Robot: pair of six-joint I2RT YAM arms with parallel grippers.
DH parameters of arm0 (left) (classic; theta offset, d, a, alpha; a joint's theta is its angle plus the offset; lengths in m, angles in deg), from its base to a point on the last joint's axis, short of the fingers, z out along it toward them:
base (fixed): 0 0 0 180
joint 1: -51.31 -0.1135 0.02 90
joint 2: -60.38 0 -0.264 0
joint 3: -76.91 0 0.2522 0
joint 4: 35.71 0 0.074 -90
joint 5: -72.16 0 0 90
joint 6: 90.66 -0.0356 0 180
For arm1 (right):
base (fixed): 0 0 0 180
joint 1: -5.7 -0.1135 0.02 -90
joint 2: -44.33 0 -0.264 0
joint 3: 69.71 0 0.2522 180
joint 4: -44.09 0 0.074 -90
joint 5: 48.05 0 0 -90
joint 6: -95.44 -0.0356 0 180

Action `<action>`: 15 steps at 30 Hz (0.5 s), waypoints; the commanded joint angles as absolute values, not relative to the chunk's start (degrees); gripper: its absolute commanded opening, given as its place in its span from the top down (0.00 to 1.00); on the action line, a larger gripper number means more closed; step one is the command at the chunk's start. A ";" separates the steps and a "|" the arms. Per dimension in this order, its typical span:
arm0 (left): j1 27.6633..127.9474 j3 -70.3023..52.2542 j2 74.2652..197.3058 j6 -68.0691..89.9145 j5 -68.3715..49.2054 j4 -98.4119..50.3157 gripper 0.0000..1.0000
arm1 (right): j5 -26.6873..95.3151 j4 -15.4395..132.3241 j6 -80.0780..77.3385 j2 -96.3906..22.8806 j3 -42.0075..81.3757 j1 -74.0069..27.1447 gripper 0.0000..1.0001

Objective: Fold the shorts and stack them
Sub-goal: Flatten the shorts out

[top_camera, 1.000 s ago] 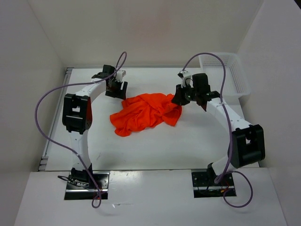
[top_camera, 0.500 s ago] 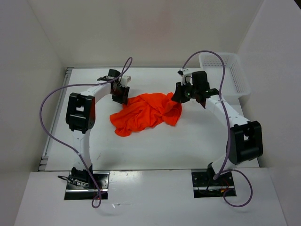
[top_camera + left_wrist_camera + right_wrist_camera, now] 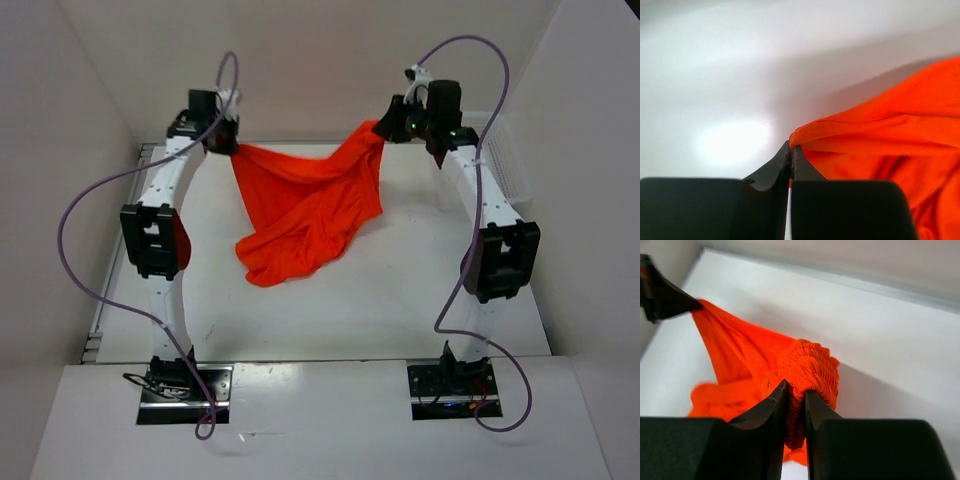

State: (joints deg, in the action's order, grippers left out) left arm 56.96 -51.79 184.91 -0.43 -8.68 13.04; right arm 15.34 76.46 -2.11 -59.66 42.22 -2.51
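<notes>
While aloft — arms (image 3: 170, 185) apart, shorts (image 3: 300, 205) between.

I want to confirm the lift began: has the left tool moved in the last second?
Yes. The left tool, shut on the shorts, has moved up and back in the top view, to the far edge of the table.

Shorts (image 3: 305, 205): formerly heaped on the table (image 3: 330, 310), now hoisted above it, lower end trailing. Left gripper (image 3: 227, 146): newly clamped on one corner. Right gripper (image 3: 384, 128): raised likewise.
</notes>
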 commanded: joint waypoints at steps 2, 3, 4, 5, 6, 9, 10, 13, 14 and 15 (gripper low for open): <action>50.00 -71.47 179.91 -0.66 -14.67 11.88 1.00 | 12.60 74.97 -6.59 -66.30 63.19 -1.42 1.00; 49.99 -74.37 179.91 -0.66 -14.68 12.68 1.00 | 12.60 75.59 -7.21 -67.46 66.19 -1.42 1.00; 49.20 -76.84 179.21 -0.66 -14.68 13.64 1.00 | 11.82 75.60 -7.73 -68.17 71.00 -1.42 1.00; 49.20 -79.47 178.08 -0.66 -14.68 15.04 1.00 | 11.81 76.47 -7.74 -68.78 72.44 -0.90 1.00; 49.20 -79.50 177.19 -0.66 -14.68 15.58 1.00 | 11.81 76.48 -7.74 -68.79 73.24 -0.90 1.00; 49.20 -72.87 170.27 -0.66 -13.90 17.07 1.00 | 12.42 77.62 -5.29 -65.65 69.15 -0.37 1.00; 49.20 -69.69 168.42 -0.66 -13.89 17.08 1.00 | 11.81 78.58 -3.62 -64.49 67.20 -0.37 1.00; 49.72 -54.36 160.16 -0.66 -15.11 15.94 1.00 | 10.32 80.69 -0.28 -58.17 56.32 -0.37 1.00; 49.72 -50.54 157.96 -0.66 -15.90 15.94 1.00 | 9.79 80.70 1.65 -56.59 53.42 -0.37 1.00; 49.72 -47.02 153.85 -0.66 -15.91 15.94 1.00 | 8.92 81.74 2.62 -53.09 47.21 -0.37 1.00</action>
State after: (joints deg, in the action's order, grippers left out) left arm 49.83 -55.75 157.96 -0.45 -14.23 13.23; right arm 11.74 78.80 -2.11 -60.71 55.73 -0.83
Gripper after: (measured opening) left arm 0.009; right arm 0.207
